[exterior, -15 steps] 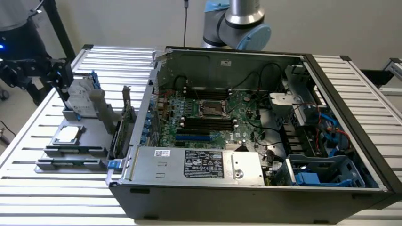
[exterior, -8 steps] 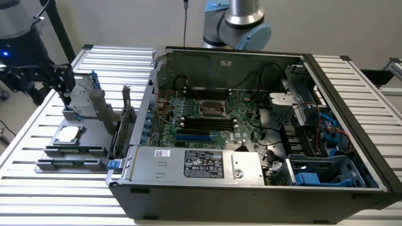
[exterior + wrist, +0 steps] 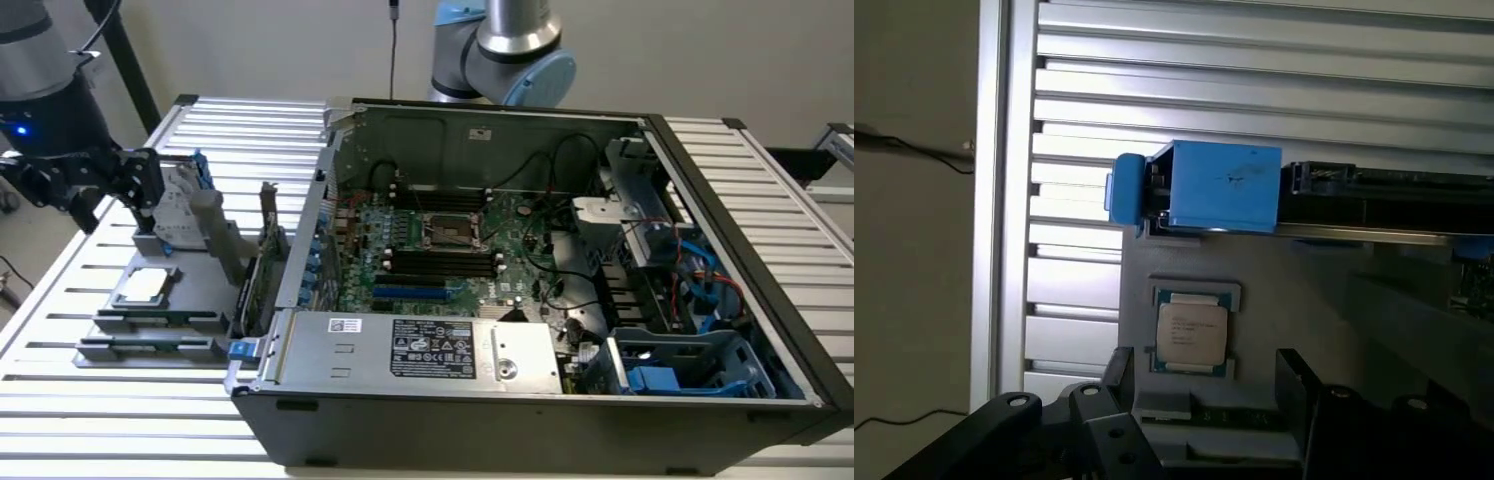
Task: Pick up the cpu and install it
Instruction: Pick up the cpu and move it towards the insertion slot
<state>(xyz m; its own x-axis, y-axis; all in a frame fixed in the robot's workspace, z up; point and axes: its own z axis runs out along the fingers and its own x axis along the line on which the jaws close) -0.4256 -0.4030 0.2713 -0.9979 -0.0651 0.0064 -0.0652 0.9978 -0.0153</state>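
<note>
We see cpu (image 3: 1193, 335): small flat sq. chip, silver-grey top plate w/ faint print, in grey tray (image 3: 1274, 300) nr surface (image 3: 1254, 90) edge. Fingers (image 3: 1294, 380) spread, empty, not touching it.

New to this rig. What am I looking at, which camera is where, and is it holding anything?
It's a robot arm with a two-fingered gripper, beside an open computer case on a slatted metal table. One picture is from a camera off the arm, taking in the whole scene; the other is from a camera on the wrist, looking past the black fingers. On the exterior view's left a grey tray carries the cpu, a small square chip with a metal top; a blue bracket sits close by. The gripper is open, holds nothing, and hovers above the cpu, not touching it.
</note>
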